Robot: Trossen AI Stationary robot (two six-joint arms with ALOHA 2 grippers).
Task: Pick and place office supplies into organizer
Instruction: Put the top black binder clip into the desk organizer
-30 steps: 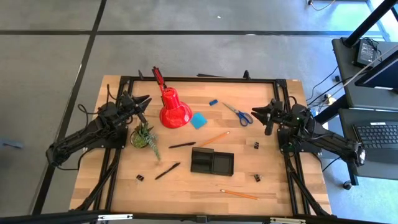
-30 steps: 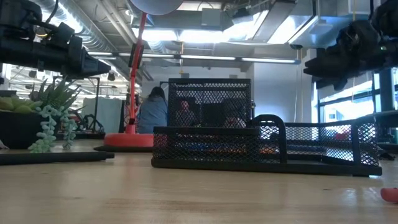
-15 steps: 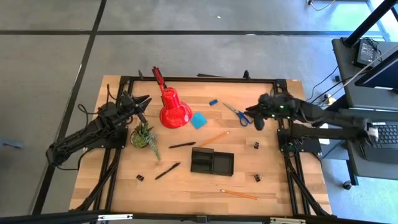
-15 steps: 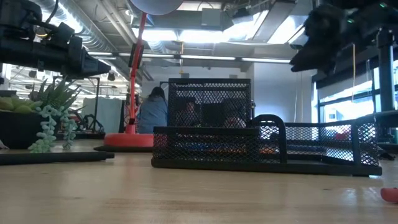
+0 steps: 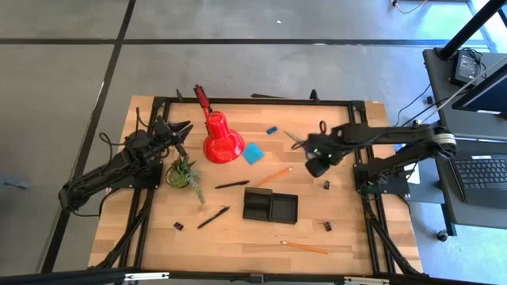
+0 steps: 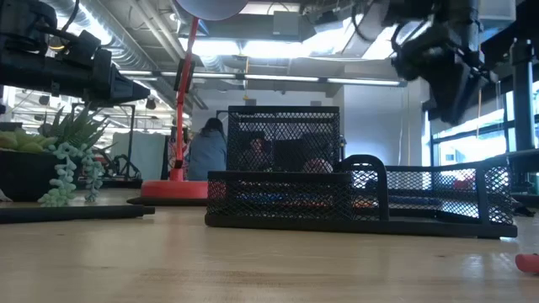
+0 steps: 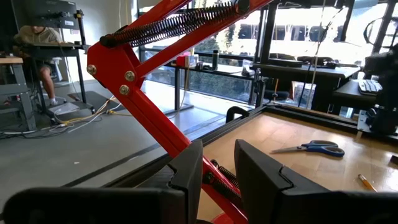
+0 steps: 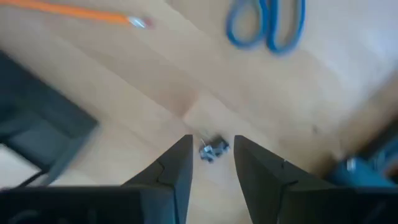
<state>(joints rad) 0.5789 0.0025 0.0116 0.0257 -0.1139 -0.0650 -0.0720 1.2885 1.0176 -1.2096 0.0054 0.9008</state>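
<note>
Black and very small, the binder clip (image 8: 213, 149) lies flat on the wooden table (image 5: 238, 241), just under the gap between the fingers of the right gripper (image 5: 314, 162), which are parted a little and grasp nothing. Taking the organizer (image 5: 245, 207) as the centre and the far table edge as 12 o'clock in the high view, this clip is between 2 and 3 o'clock, and the gripper hangs over the table between 1 and 2 o'clock. I judge the clip to be light and stiff. It is low enough that you must come nearly to the wood and pinch it across its folded body, otherwise it may slide or spring away. A little farther, at about 1 o'clock, are the blue-handled scissors (image 8: 267, 25). They are heavier, rigid, and smooth on the blades, so I would take them at the neck where the handles meet the blades, not at the tips. From these views I cannot tell which of the two you are aiming for. The orange pencil (image 5: 273, 176) lies at 12 o'clock, near the organizer. One second ago the right arm was folded at the table's right edge, and now it reaches in over the scissors and the clip. All items stay where they were. Farthest away, at about 10 o'clock, the left gripper (image 5: 181, 129) waits beside the red lamp (image 5: 222, 144), unmoved, its fingers narrowly apart and empty.
</note>
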